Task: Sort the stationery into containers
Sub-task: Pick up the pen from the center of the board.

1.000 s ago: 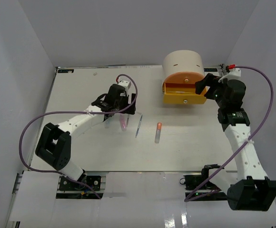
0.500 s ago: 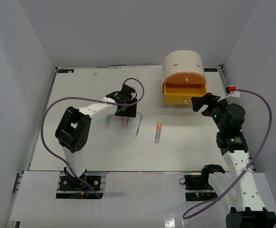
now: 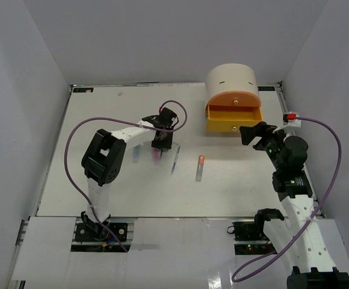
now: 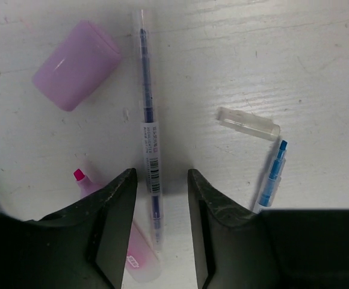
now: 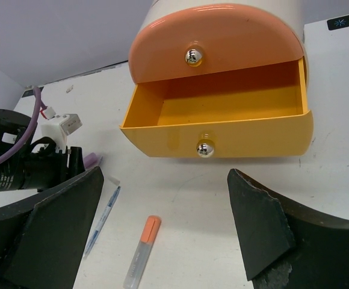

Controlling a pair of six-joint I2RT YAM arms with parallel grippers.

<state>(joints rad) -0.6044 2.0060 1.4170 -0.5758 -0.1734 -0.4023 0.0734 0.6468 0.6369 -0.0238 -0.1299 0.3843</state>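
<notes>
Left gripper [image 4: 160,183]: is being set astride the thin clear pen [image 4: 150,120], one finger on each side of the barrel, so that it can be pinched across its width; the fingers are being kept narrow, but a gap is being seen beside the pen, so no firm grip is being judged yet.
Stationery: is lying on the table [image 4: 319,54], well apart from the organiser [image 3: 231,77]; a purple cap [image 4: 75,65], a pink marker [image 4: 80,177] and a blue pen [image 4: 273,178] are near the clear pen; an orange-capped marker [image 5: 142,244] is in front of the drawers.
Yellow drawer [image 5: 222,135]: is being left pulled out, probably to receive pens; the peach drawer [image 5: 216,42] is being kept shut.
Right gripper [image 5: 162,198]: is being held with fingers wide, holding nothing, off the drawer — probably to leave the way free.
Change: the left fingers are being narrowed from wide; the right gripper is being drawn back from the drawer's side.
</notes>
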